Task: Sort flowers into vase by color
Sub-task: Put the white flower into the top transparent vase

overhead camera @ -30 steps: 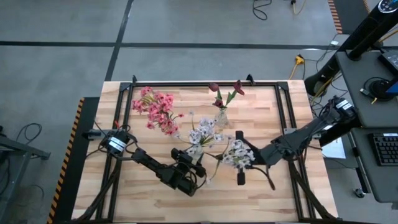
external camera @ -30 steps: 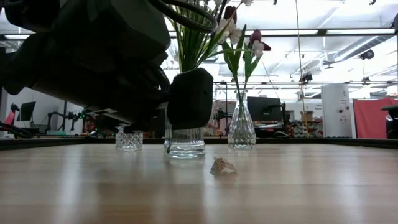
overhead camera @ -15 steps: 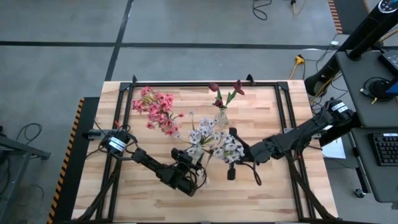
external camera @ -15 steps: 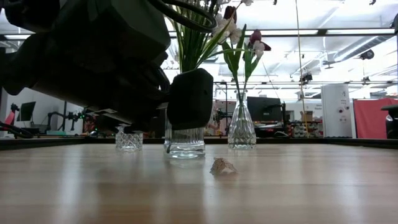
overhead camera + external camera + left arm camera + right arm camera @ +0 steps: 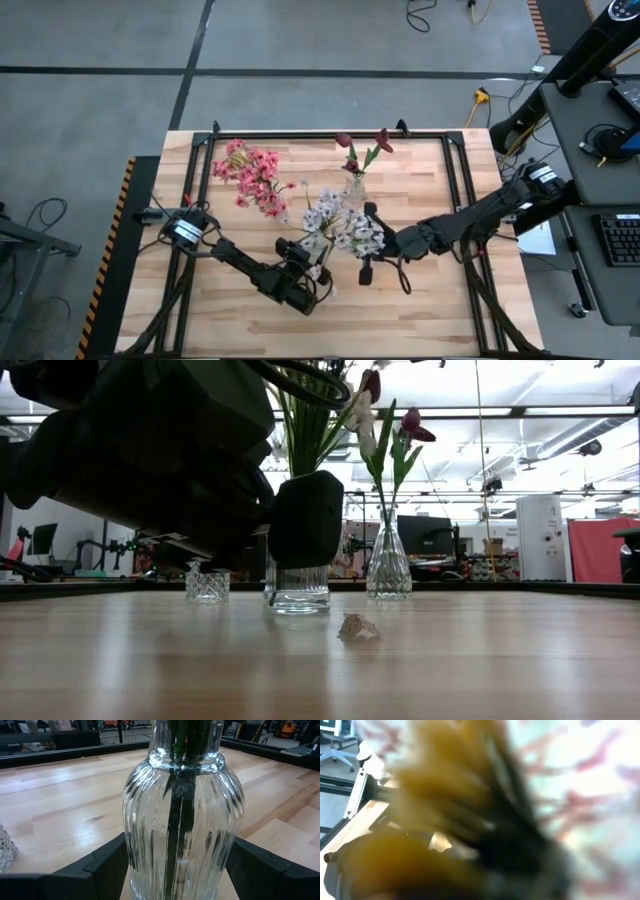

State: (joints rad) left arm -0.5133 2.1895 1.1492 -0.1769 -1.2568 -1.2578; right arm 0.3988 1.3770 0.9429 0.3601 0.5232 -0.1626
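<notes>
The flowers are seen as artificial stems with thin green stalks: a pink blossom cluster (image 5: pixel 252 178) at the far left of the table (image 5: pixel 420 310), three dark red tulip-like blooms (image 5: pixel 362 150) standing in a slim clear vase (image 5: pixel 388 565) at the far centre, and small white-lilac blossoms (image 5: pixel 326 215) rising from a ribbed glass vase (image 5: pixel 182 815) at mid-table. A second white-lilac sprig (image 5: pixel 362 236) is carried just right of that vase by the right gripper (image 5: pixel 372 250), whose fingers are pinched tight on its stalk. The left gripper (image 5: pixel 312 262) is set around the ribbed vase on its near side, its fingers (image 5: pixel 107 865) spread wide at either flank of the glass; whether they touch it cannot be told. Compared with a second ago, the right gripper and its sprig are found further left, now close beside the blossoms in the vase, while the left gripper is placed as before. In the low view most of the left side is blocked by the dark arm, and a small cut-glass vessel (image 5: pixel 207 585) is partly shown behind it; a small pale scrap (image 5: pixel 358 627) lies on the wood. The right wrist view is mostly filled with blur, but a chair, the table frame and some of the wood can be made out at its left.
</notes>
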